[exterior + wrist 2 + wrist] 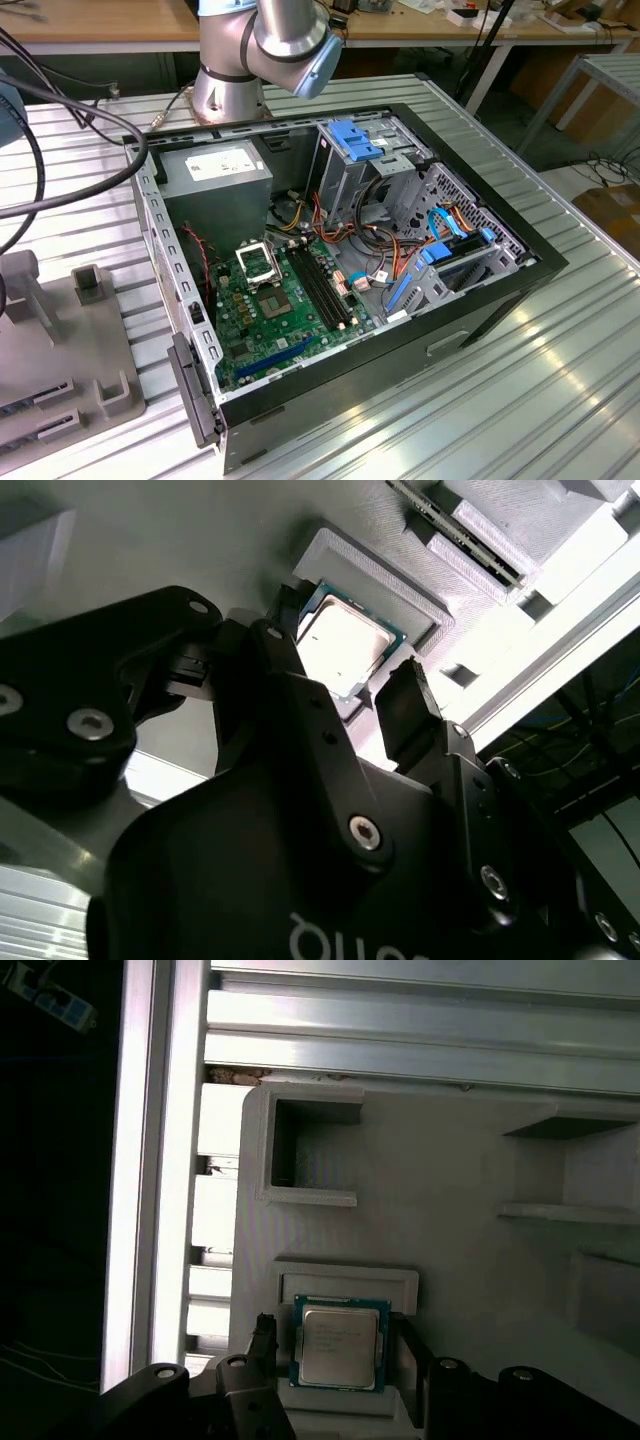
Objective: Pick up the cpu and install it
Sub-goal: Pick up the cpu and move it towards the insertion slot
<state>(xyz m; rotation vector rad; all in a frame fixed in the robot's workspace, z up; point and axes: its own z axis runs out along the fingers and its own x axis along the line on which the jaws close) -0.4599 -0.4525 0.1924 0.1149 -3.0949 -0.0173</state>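
The cpu point(340, 1345) lay flat, silver top up, in a shallow raised pocket point(345, 1282) of a pale grey holder point(450, 1250). In both wrist views the green edge of the chip showed round its metal lid. The pincer point(337, 1344) stood wide apart over it and had hold of nothing. One black finger stood on each of two opposite sides of the chip, and in the first wrist view a strip of grey holder showed between the cpu and at least one fingertip point(262, 1338). The second wrist view showed the same straddle from behind the pincer's black body. Other recesses of the holder lay near the pocket, among them a square well point(310, 1150).

In the exterior view an open computer case point(480, 300) lay on its side on the ribbed metal desk point(540, 390). Inside it a green motherboard point(290, 325) carried the black-and-silver socket frame point(256, 262). A grey power supply point(215, 165) sat toward the arm's base point(225, 85), and blue drive brackets point(355, 138) lay beyond the board. Grey moulded fixtures point(70, 340) stood on the desk at the exterior view's left, well apart from the socket.
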